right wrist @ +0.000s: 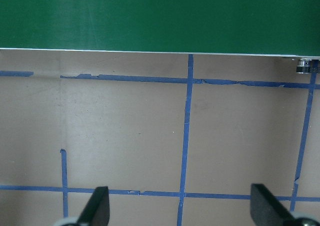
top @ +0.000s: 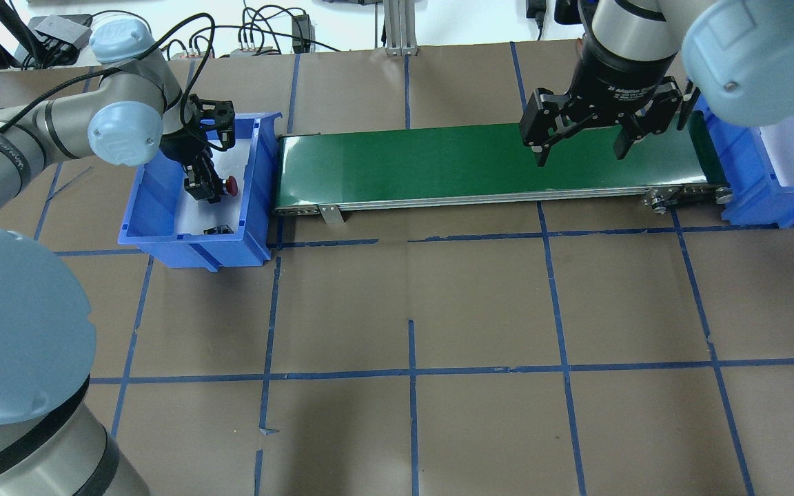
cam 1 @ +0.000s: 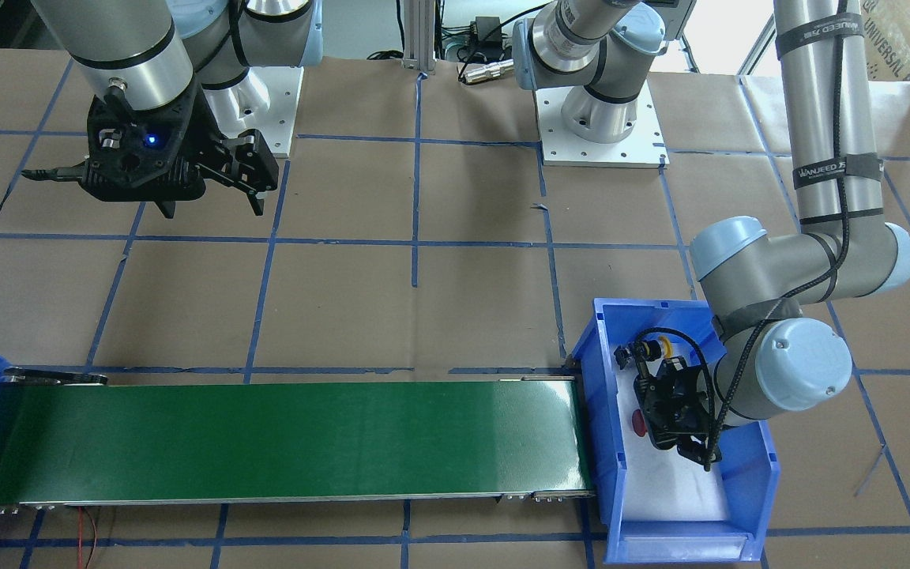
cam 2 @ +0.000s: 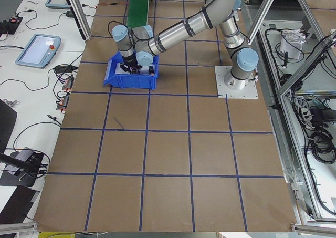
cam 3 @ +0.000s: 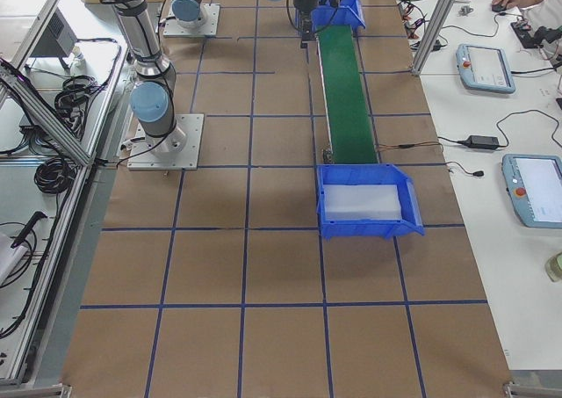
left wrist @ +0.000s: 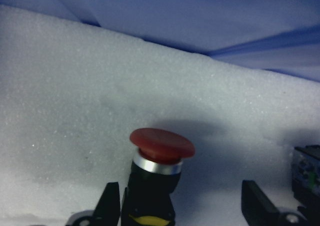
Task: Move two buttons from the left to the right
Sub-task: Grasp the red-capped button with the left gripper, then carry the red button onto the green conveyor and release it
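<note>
Two buttons counted, both in the left blue plastic bin (top: pixel 190 249). The red mushroom-cap button (left wrist: pixel 161 143) sits between the partly open fingers of the left gripper (left wrist: pixel 181 206). The yellow-cap button (cam 1: pixel 663 346) lies at its 6 o'clock in the overhead view. The right gripper (top: pixel 580 156) hangs wide open above the tabletop (top: pixel 480 310), near one green conveyor belt (top: pixel 404 158).

My fixed cameras see an evenly bright room, shadows soft on the brown paper (top: pixel 480 303). The green belt (cam 1: pixel 281 438) carries a pale sheen at one end, and the front view's top right corner burns white. My left wrist view is dim and bluish; the red button (left wrist: pixel 162 145) throws a soft shadow on the foam (left wrist: pixel 75 86).
</note>
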Controlling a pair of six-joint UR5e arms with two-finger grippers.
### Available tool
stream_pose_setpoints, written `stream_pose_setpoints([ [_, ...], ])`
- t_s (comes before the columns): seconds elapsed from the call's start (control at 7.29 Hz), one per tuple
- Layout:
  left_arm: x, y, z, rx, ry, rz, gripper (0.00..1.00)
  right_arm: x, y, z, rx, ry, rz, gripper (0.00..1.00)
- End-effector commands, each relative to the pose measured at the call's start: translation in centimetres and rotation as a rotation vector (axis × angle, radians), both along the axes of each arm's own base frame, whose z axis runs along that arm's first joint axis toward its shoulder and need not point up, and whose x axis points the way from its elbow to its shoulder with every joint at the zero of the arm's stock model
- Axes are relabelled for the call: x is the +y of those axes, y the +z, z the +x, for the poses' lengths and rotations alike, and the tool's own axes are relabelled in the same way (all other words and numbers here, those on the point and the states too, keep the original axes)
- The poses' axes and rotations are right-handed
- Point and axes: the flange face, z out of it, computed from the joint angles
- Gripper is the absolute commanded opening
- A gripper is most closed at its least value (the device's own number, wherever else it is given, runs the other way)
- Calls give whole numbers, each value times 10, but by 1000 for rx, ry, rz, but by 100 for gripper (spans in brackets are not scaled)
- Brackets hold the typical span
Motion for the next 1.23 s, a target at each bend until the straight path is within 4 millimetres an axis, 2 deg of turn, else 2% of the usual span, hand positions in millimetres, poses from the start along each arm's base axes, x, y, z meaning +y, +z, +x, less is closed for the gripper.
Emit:
stream_pose_setpoints([
  [0.0,-1,58,-3,-11,98,-97,8,-1,-2,0,-1,-9,1,100],
  [0.14,14,105,-12,-25,247,-150,8,0,-4,0,0,-10,4,100],
  [0.27,25,133,-17,-22,456,-156,8,0,-6,2,1,-6,10,100],
  [0.41,31,146,-35,-15,666,-172,8,-4,-10,1,1,0,10,100],
  [0.69,40,151,-120,9,972,-172,9,-5,-16,-4,13,-5,32,100],
  [0.82,41,144,-157,2,1227,-155,9,-10,-27,-2,5,-15,47,100],
  [0.96,40,128,-188,-11,1339,-130,9,-16,-33,-1,5,-1,50,100],
  [1.1,35,105,-217,-11,1340,-129,9,-12,-36,-1,8,4,59,100],
])
